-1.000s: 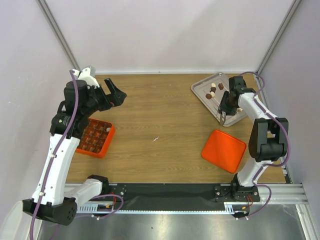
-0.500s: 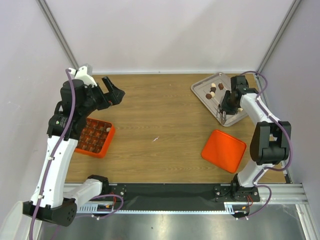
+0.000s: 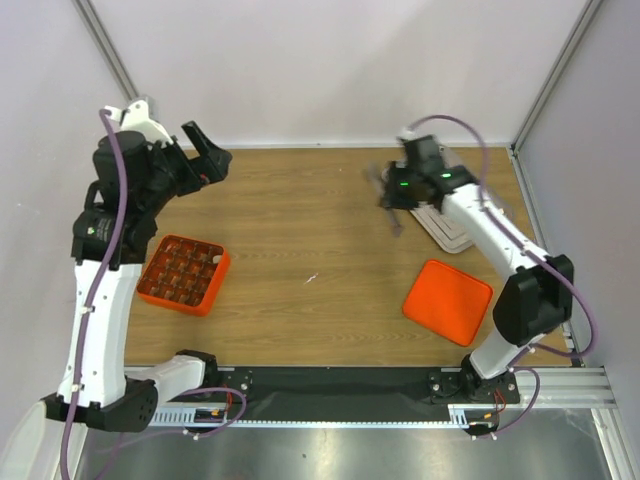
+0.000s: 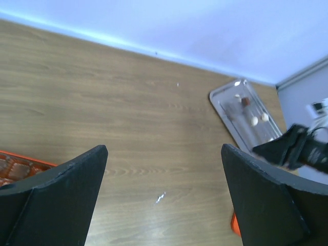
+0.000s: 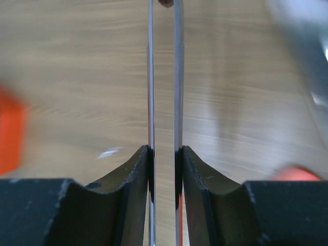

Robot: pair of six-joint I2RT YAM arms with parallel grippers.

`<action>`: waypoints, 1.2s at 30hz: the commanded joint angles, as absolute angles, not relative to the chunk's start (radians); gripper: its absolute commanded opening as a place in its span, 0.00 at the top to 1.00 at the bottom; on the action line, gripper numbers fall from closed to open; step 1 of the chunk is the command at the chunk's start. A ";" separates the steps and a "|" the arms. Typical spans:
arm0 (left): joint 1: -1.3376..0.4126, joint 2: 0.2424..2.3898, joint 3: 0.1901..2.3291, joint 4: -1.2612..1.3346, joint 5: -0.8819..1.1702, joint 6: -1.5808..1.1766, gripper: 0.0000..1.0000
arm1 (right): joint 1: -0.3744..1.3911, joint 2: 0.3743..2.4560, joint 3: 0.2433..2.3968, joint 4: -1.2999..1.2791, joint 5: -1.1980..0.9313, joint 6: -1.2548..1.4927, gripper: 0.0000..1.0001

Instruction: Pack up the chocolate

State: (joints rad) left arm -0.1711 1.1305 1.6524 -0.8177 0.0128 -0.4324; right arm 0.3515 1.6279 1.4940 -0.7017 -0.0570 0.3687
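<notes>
Wooden desk, pale walls. Gridded box far left, partly filled. Left end effector spread, empty, raised near it and may crowd the drop. Right end effector pinching tongs; dark chocolate seemingly at their tip. Carry step, I judge: next, cross to box, lower into a free cell. More pieces on tray; lid off the path.

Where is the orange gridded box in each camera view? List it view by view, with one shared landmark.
Top external: orange box, left side, mid-height.
Left wrist: bottom-left corner, only a sliver.
Right wrist: probably the orange blur at the left edge.
Shared landmark: the white scratch on the wood, in all three.
</notes>
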 commanded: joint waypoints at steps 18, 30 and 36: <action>-0.161 1.069 1.767 -0.850 -0.075 -0.402 0.00 | 0.994 2.332 2.295 -0.414 -0.256 0.305 0.69; -0.161 1.055 1.715 -0.810 -0.064 -0.411 0.00 | 1.038 2.405 2.233 -0.360 -0.319 0.265 0.70; -0.161 1.048 1.712 -0.808 -0.067 -0.408 0.00 | 1.039 2.445 2.241 -0.362 -0.285 0.268 0.69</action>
State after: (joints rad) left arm -0.1692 1.0691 1.7142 -0.8425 -0.0586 -0.4248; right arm 1.0325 2.4290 2.2238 -0.4053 -0.2962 0.2863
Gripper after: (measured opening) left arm 0.996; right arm 0.336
